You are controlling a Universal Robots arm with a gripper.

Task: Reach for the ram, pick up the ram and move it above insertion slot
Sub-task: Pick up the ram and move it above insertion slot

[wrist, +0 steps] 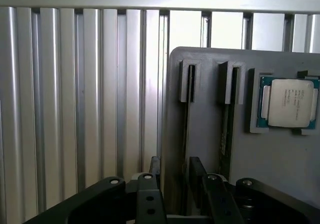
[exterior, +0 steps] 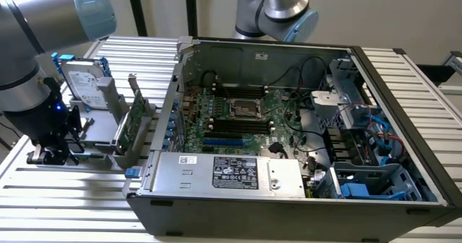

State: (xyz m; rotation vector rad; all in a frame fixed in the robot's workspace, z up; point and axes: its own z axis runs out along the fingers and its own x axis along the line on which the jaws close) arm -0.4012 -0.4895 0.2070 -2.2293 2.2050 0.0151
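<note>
counter of ribbed aluminium slats (exterior: 72,199) carries an open dark-grey steel computer case (exterior: 289,218) and, on the exterior view's left, a flat grey plastic fixture block (wrist: 210,134). the black two-fingered claw (wrist: 175,165) hangs low over that block, part open and gripping nothing. its fingers (wrist: 154,165) sit either side of the ram (wrist: 186,139), a long thin dark-edged circuit-board stick standing on edge in the block's groove. a second stick (wrist: 226,134) stands just beside it, with a square silver-lidded processor chip (wrist: 289,100) near. my worry: the ram looks nearer one finger than the other, so a closing claw could shove it sideways and jam it in the groove, or clip the neighbouring stick.
</note>
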